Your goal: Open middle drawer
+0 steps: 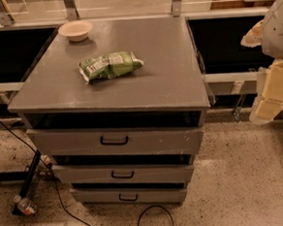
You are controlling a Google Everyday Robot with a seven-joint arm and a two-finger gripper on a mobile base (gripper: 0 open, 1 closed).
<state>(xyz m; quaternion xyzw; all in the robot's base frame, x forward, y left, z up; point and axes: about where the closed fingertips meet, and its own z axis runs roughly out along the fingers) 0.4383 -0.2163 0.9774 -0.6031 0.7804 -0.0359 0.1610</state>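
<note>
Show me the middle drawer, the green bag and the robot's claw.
Grey wooden middle drawer [122,169]: camera view, front panel.
Crumpled green snack bag [110,65]: camera view, its middle.
Pale yellow claw [269,101]: camera view, right edge, lower part.

pincer [265,107] at right edge, angled downward

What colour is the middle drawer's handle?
Handle is black, on grey middle drawer; camera view. Gripper hangs at far right.
</note>
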